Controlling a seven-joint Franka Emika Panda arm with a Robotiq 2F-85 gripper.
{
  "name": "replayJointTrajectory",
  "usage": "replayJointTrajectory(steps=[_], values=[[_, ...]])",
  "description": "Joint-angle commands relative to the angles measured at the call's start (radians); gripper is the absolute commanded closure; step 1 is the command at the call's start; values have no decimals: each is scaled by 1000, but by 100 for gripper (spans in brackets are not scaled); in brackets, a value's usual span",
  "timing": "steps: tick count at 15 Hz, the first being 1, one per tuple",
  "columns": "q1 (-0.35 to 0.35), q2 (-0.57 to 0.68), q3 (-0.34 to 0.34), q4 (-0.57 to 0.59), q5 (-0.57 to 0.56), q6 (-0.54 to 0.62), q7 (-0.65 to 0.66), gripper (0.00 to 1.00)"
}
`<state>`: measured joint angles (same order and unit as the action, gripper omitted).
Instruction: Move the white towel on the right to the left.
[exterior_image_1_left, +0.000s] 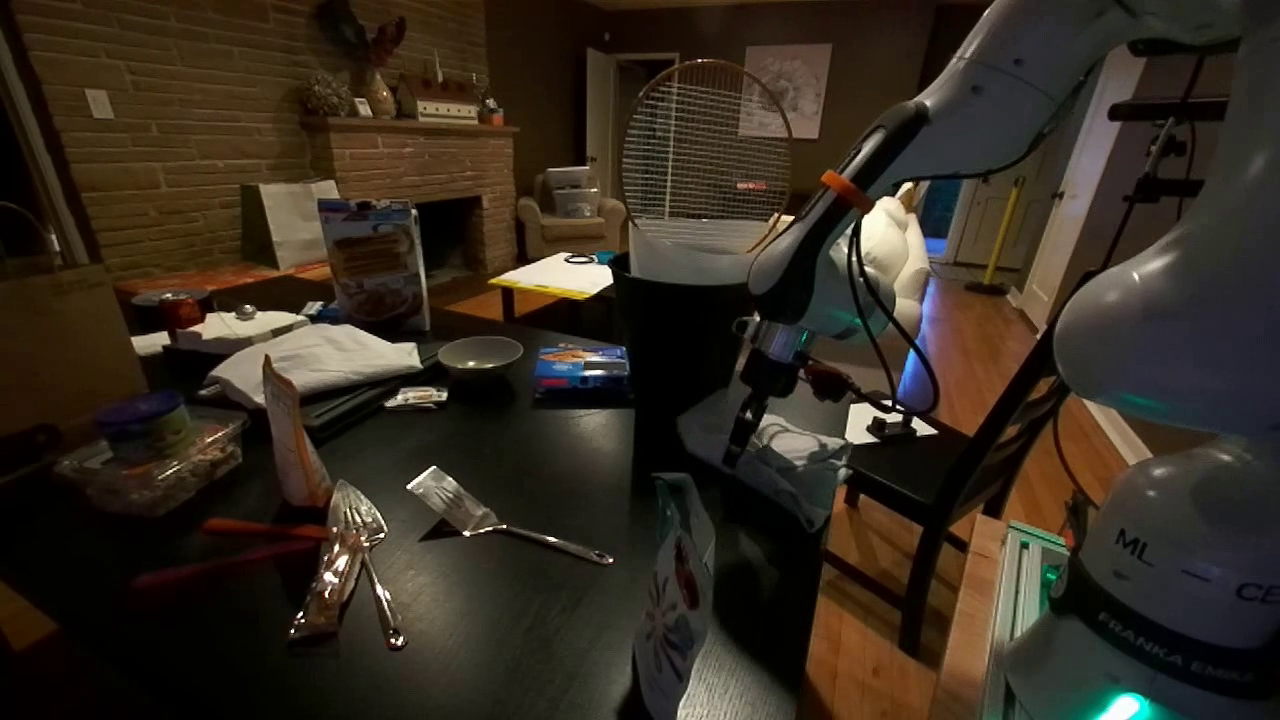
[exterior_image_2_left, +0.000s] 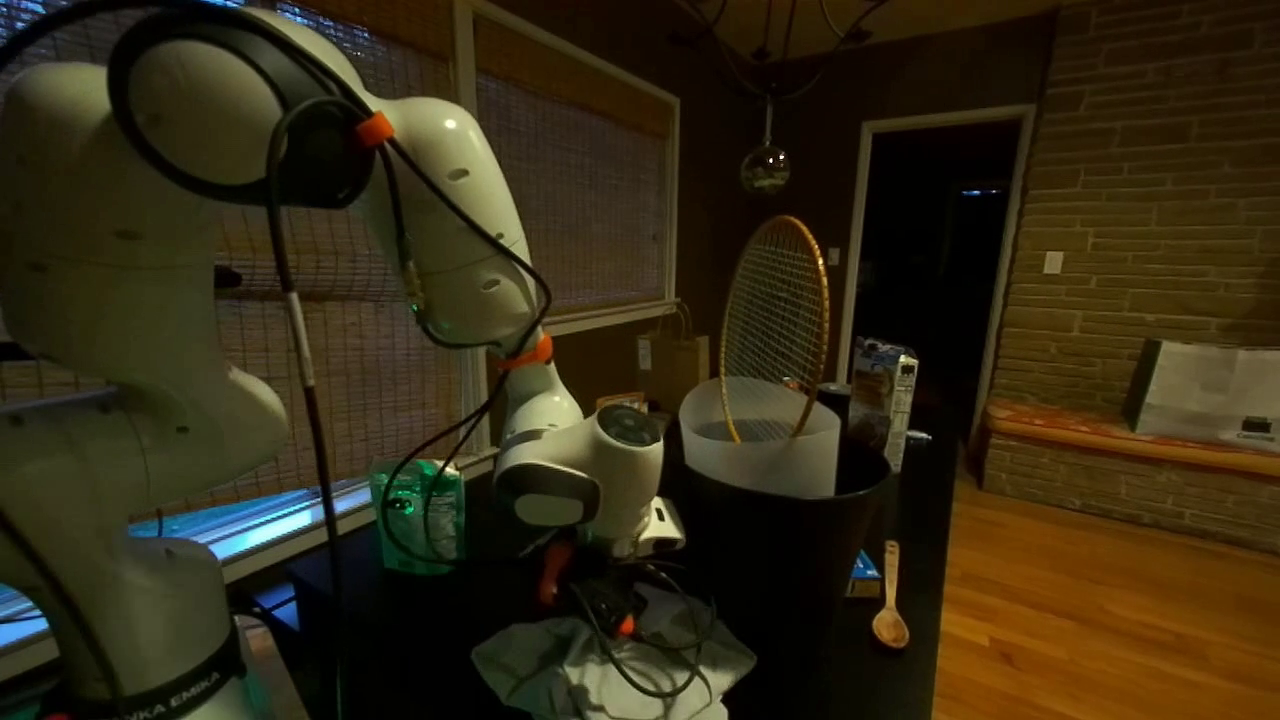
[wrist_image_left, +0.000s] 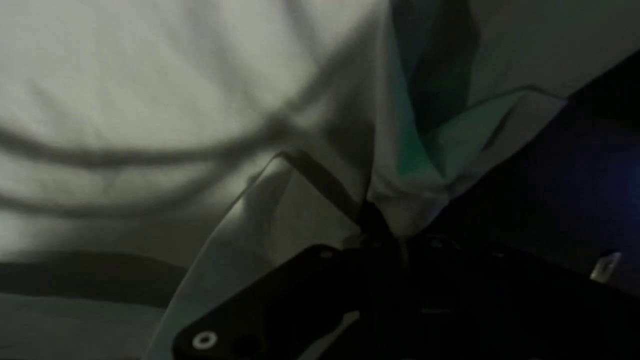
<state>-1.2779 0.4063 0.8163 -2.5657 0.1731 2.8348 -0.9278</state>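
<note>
In an exterior view the white towel (exterior_image_1_left: 800, 448) lies rumpled toward four o'clock, at the dark bench (exterior_image_1_left: 560, 450), near a black bin (exterior_image_1_left: 670, 333) with a racket (exterior_image_1_left: 705, 150) standing in it; whether any of it is lifted I cannot tell. Another white cloth (exterior_image_1_left: 320, 360), at nine o'clock, and a metal spatula (exterior_image_1_left: 475, 512), at seven, show only in an exterior view; a wooden spoon (exterior_image_2_left: 889, 625), past four, likewise. The wrist view alone gives the pinch up close: the fingers (wrist_image_left: 300, 284) are closed on a fold of the towel between four and five o'clock, its cloth fanning away toward ten and one. The arm (exterior_image_2_left: 450, 220) bends over high up and slopes down, its wrist above the towel, fingers directed roughly toward six o'clock.
</note>
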Motion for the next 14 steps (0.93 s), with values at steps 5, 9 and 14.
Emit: replayJointTrajectory(steps=[5,9,14], values=[[21,27,44,-3,49,8,-45,98],[43,133,162,27,12,120,-78,98],[167,106,186,50,-170,143,-54,98]])
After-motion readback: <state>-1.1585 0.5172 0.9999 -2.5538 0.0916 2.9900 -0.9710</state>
